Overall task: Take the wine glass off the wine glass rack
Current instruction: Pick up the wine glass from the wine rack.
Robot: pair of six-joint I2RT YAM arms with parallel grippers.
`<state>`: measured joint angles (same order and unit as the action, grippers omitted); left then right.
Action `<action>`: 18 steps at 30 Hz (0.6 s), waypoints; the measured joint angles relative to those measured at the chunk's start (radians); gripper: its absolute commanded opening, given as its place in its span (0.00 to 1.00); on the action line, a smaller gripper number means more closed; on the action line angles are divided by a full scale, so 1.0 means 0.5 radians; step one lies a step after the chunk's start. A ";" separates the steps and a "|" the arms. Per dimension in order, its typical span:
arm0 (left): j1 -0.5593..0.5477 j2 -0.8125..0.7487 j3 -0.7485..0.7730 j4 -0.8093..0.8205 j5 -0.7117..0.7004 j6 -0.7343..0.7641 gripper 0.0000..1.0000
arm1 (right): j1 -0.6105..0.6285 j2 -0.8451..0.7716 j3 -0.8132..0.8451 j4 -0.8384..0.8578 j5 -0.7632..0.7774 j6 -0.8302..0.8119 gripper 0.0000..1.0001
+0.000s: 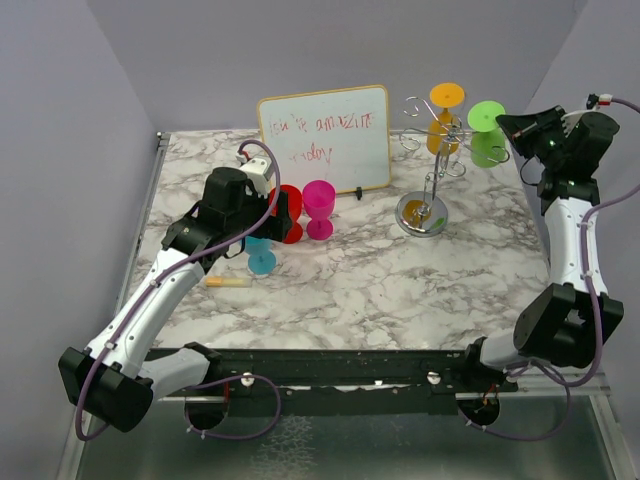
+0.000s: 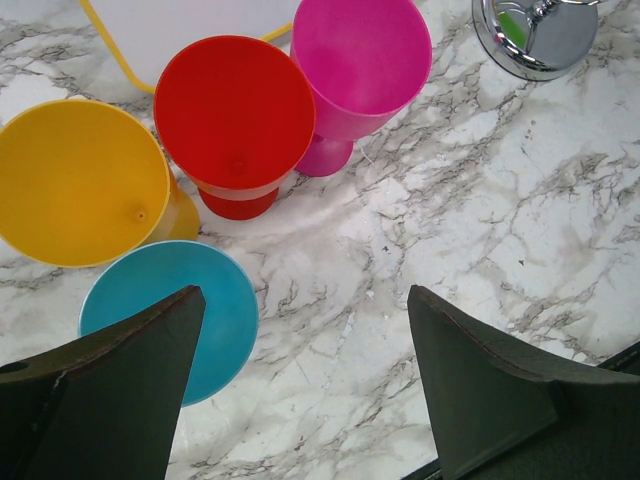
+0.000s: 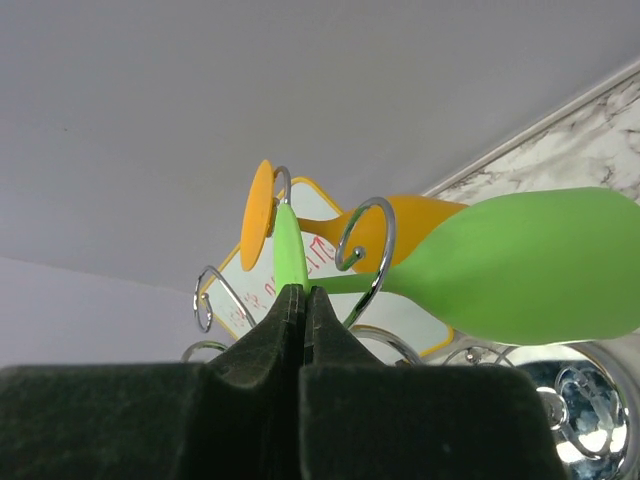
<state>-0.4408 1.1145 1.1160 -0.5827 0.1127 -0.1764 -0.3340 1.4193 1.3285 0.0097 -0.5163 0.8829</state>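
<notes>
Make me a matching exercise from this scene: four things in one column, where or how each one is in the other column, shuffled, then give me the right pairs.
Things:
1. green wine glass
2. pink wine glass
3. whiteboard
4. left gripper

Place or state:
A. open, above the marble table
B. stands at the back, red writing on it
C. hangs on the wine glass rack, foot pinched by the right gripper
D. upright on the table beside the red glass

Pairs: 1-C, 2-D, 3-B, 4-A

The orange glass (image 3: 420, 220) and the wine glass rack (image 3: 368, 240) arms crowd your green glass (image 3: 520, 265); bare desk (image 1: 350, 290) lies toward you.
</notes>
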 measured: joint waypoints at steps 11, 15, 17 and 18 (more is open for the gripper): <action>0.000 0.000 0.000 0.000 0.006 -0.002 0.84 | 0.000 0.201 0.050 0.181 -0.082 0.242 0.00; 0.000 0.000 0.000 0.000 0.005 -0.003 0.85 | 0.000 0.226 0.060 0.235 -0.094 0.294 0.00; 0.000 0.000 0.000 0.000 0.006 -0.005 0.85 | 0.000 0.233 0.080 0.244 -0.092 0.315 0.01; 0.000 0.000 0.000 0.000 0.006 -0.005 0.85 | 0.000 0.241 0.096 0.256 -0.091 0.329 0.01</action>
<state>-0.4408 1.1145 1.1160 -0.5827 0.1158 -0.1791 -0.3340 1.5398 1.3766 0.1375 -0.5617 1.0473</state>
